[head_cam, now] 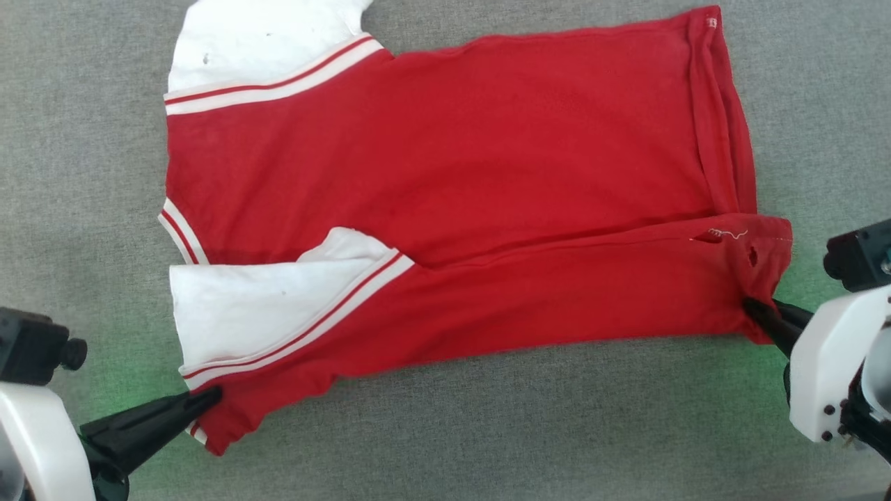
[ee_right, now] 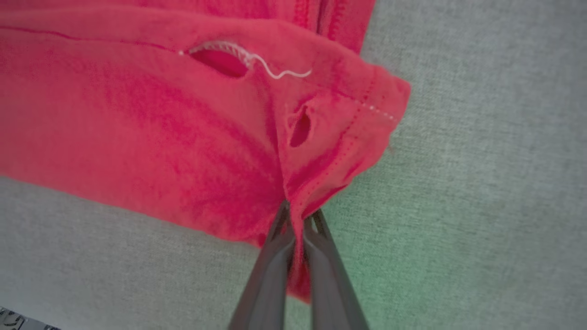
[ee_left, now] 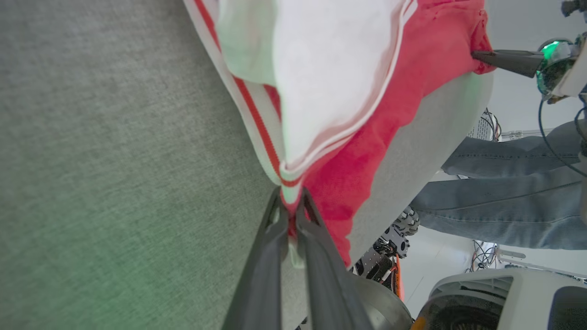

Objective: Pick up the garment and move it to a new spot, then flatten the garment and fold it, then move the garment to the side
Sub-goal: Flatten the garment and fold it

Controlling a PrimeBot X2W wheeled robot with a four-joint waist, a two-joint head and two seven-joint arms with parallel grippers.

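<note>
Garment [head_cam: 445,160] lies flattened mid-desk [head_cam: 487,431], its near long edge apparently folded over once; left gripper [head_cam: 209,398] is clamped on the near sleeve corner and right gripper [head_cam: 755,309] on the near hem corner; further folding and side placement are judged outstanding.

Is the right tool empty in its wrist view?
No, the right tool is shut on the hem corner of the soft red short-sleeved shirt.

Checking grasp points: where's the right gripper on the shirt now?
Head view, lower right: the right gripper is shut on the garment at its near hem corner, just below a small hole, opposite the left gripper at lower left.
</note>
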